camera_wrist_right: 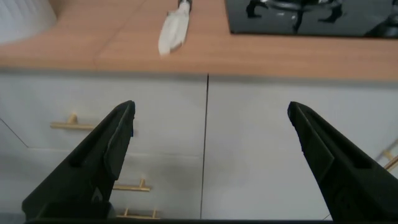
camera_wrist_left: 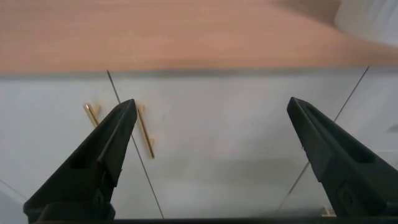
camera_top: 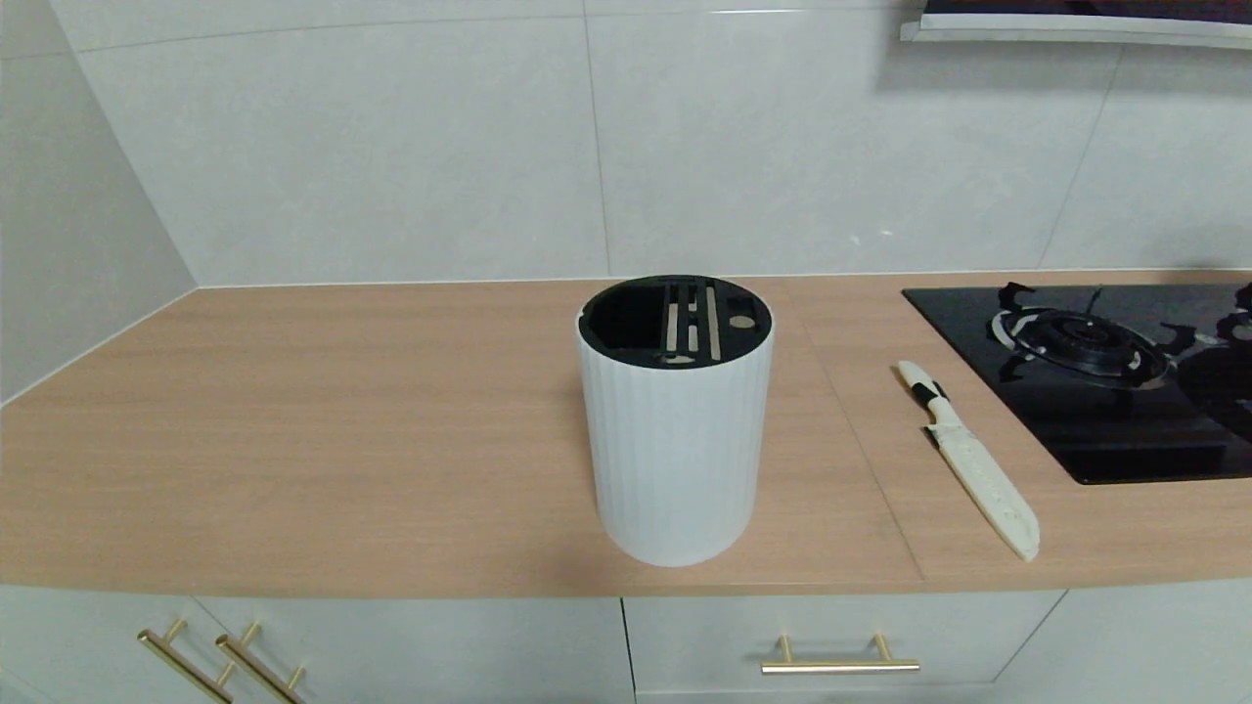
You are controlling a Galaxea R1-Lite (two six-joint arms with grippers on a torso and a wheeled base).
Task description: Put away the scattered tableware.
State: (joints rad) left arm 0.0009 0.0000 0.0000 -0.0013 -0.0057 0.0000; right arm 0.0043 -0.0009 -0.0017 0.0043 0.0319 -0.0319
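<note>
A white ribbed cylindrical holder (camera_top: 675,440) with a black slotted top stands upright in the middle of the wooden counter (camera_top: 293,440). A cream knife (camera_top: 968,460) with a black band on its handle lies flat to the holder's right, blade tip toward the counter's front edge; its blade (camera_wrist_right: 173,30) also appears in the right wrist view. My left gripper (camera_wrist_left: 211,112) hangs open in front of the white cabinet doors, below the counter edge. My right gripper (camera_wrist_right: 210,115) is open too, below the counter in front of the cabinets, with the knife beyond it.
A black gas hob (camera_top: 1095,372) with burner grates sits at the counter's right. Tiled walls close the back and left. Cabinet fronts with gold handles (camera_top: 839,665) run below the counter. The holder's corner (camera_wrist_right: 25,18) edges into the right wrist view.
</note>
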